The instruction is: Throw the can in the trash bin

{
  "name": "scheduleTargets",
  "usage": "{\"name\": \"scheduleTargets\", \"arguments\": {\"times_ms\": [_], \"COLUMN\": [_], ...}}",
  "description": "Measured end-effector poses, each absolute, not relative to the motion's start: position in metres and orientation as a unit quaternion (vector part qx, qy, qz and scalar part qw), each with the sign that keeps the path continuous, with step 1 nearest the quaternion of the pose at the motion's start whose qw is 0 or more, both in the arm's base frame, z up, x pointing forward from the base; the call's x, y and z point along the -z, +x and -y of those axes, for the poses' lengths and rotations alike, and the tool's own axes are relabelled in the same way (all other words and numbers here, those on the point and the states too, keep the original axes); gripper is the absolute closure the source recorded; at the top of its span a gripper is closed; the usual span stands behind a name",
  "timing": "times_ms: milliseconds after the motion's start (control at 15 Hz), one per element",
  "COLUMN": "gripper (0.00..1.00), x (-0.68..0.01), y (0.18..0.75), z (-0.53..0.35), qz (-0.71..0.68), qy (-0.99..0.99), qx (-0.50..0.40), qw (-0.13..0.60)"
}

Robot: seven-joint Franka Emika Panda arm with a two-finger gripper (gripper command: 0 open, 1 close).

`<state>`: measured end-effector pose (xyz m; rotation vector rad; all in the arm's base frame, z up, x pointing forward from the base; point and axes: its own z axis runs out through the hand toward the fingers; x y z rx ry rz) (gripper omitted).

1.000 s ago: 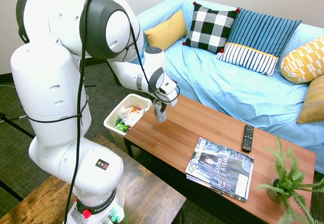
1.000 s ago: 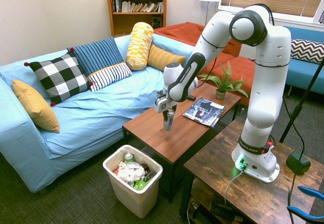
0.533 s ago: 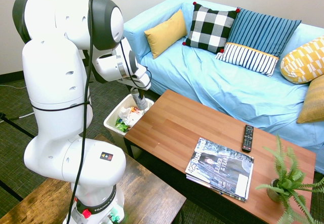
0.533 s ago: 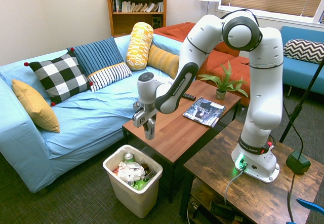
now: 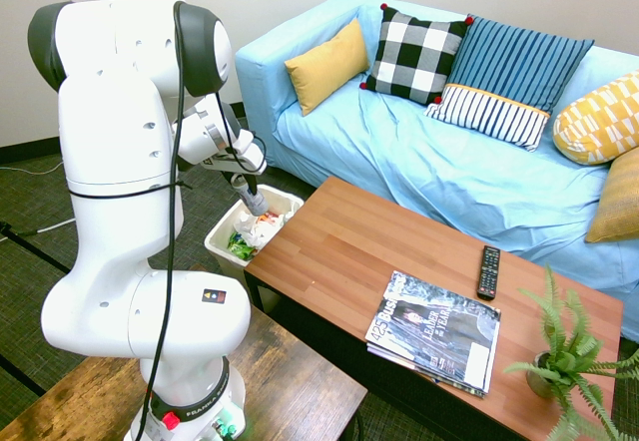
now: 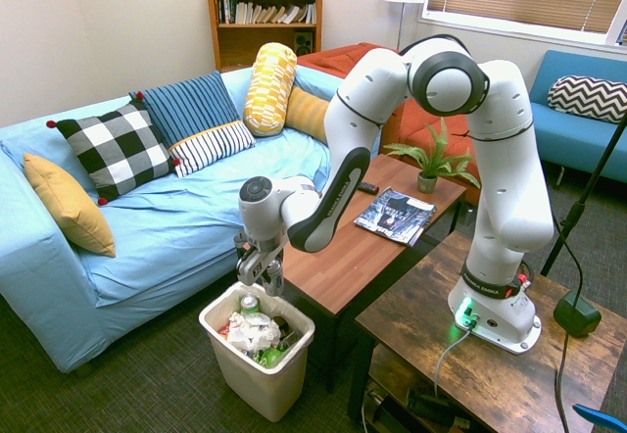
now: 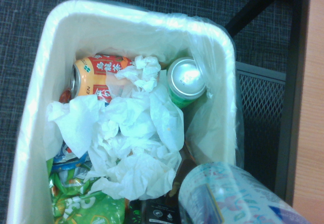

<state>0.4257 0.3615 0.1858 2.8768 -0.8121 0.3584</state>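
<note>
The can (image 5: 256, 205) is silver with a bluish label and hangs just above the trash bin (image 5: 219, 234). My gripper (image 5: 250, 198) is shut on it. From the other side, the gripper (image 6: 265, 272) holds the can (image 6: 272, 280) over the far edge of the cream bin (image 6: 257, 379). In the wrist view the can (image 7: 230, 193) rises from the lower edge, in front of the bin (image 7: 54, 29). The bin holds crumpled white paper (image 7: 129, 143), green wrappers (image 7: 83, 203), an orange can (image 7: 95, 77) and a green can (image 7: 185, 80).
The wooden coffee table (image 5: 339, 251) stands right beside the bin, with a magazine (image 5: 434, 331), a remote (image 5: 488, 271) and a potted plant (image 5: 567, 361) on it. A blue sofa (image 5: 439, 162) with cushions runs behind. A darker side table (image 6: 490, 355) bears the arm.
The arm has swung from above the coffee table's end out over the bin and lowered, carrying the can with it. The grip has stayed shut.
</note>
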Motion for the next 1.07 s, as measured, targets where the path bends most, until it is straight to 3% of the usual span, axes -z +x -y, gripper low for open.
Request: {"name": "scheduleTargets", "arguments": {"times_ms": [67, 1067], "gripper": [0.00, 0.00], "x": [-0.183, -0.190], "y": [0.430, 0.444], "z": [-0.366, -0.381], "qz": [0.267, 0.271], "qy": [0.954, 0.948], "qx": [-0.121, -0.148], "qw": [0.069, 0.079]}}
